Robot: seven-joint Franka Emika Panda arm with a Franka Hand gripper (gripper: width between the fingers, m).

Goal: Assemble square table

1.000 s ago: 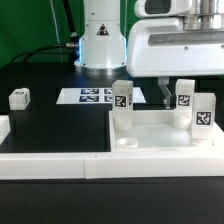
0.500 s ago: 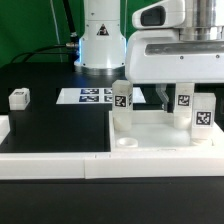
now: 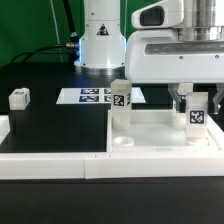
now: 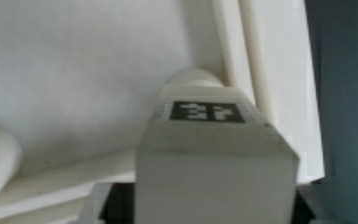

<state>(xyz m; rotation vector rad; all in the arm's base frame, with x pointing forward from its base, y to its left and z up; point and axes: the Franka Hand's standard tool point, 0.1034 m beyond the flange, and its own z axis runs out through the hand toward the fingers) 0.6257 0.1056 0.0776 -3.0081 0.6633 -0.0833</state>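
In the exterior view, the gripper (image 3: 185, 97) is lowered over the raised-rim slab (image 3: 160, 135), at the side nearer the exterior view's right. A tagged leg (image 3: 197, 115) stands upright on the slab right at the fingertips, its tag showing just under them. The fingers are already pinching it. A second leg (image 3: 120, 97) stands upright at the slab's far corner, well away from the gripper toward the exterior view's left. Farther out that way a loose leg (image 3: 18, 98) lies on the black table (image 3: 55, 125), and the marker board (image 3: 92, 96) lies flat beyond the second leg. A long white border rail (image 3: 50, 165) runs along the front. In the wrist view, the tagged leg (image 4: 206, 140) fills the space between the fingers, its tag facing the camera and the slab's rim (image 4: 247, 60) running just beside it. The fingers press on it.
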